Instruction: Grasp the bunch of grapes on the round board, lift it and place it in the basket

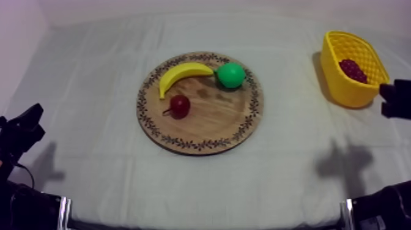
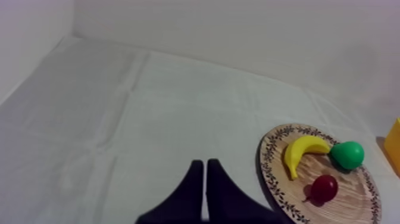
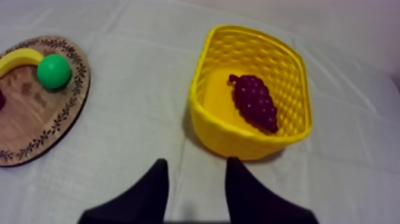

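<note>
One bunch of grapes [image 1: 353, 70] partly hidden inside the yellow basket [image 1: 342, 89]

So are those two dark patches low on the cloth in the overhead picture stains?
Top view: no, soft shadows on the cloth from the left arm and right arm. Right wrist view: the yellow basket shades the cloth on its wooden board side. Left wrist view: even light, no glare.

A dark purple bunch of grapes [image 3: 255, 101] lies on its side inside the yellow basket [image 1: 342, 89], upper right of the top view; the patterned round wooden board [image 1: 220, 119] sits mid-frame.
</note>
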Motion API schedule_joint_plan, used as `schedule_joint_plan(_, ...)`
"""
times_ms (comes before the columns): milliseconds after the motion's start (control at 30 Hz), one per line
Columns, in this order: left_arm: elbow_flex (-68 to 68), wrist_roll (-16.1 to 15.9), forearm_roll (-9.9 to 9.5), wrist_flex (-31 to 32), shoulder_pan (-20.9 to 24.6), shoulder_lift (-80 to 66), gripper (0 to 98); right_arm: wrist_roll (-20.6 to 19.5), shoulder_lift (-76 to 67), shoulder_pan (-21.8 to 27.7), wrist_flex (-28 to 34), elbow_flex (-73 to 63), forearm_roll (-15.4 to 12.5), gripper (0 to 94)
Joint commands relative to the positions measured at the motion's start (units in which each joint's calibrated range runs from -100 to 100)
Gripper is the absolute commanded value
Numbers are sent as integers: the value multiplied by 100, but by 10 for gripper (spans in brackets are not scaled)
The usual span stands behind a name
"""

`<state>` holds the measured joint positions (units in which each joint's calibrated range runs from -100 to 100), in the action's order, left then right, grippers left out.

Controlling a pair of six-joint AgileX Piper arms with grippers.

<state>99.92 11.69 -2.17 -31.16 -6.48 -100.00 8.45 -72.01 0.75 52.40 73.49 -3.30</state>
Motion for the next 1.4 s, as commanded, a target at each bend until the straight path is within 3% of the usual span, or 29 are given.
schedule_joint_plan(0, -3, 0, 0, 3, 0, 0, 1, 47, -770, -4, -138, 628, -74, 231)
schedule_joint_plan(400, -3, 0, 0, 3, 0, 0, 1, 196, -2308, 200, -819, 2138, -329, 45)
schedule_joint_plan(633, -3, 0, 0, 3, 0, 0, 1, -387, -2361, 44, -1729, 2575, 18, 8)
schedule_joint_plan(833, -3, 0, 0, 3, 0, 0, 1, -796, -2365, -90, -1938, 2620, 161, 5)
schedule_joint_plan(967, -3, 0, 0, 3, 0, 0, 1, -631, -2370, -192, -1897, 2627, 180, 4)
schedule_joint_plan(1233, -3, 0, 0, 3, 0, 0, 1, 112, -2374, -241, -1856, 2629, 186, 4)
schedule_joint_plan(1367, -3, 0, 0, 3, 0, 0, 1, 241, -2374, -243, -1854, 2629, 186, 4)
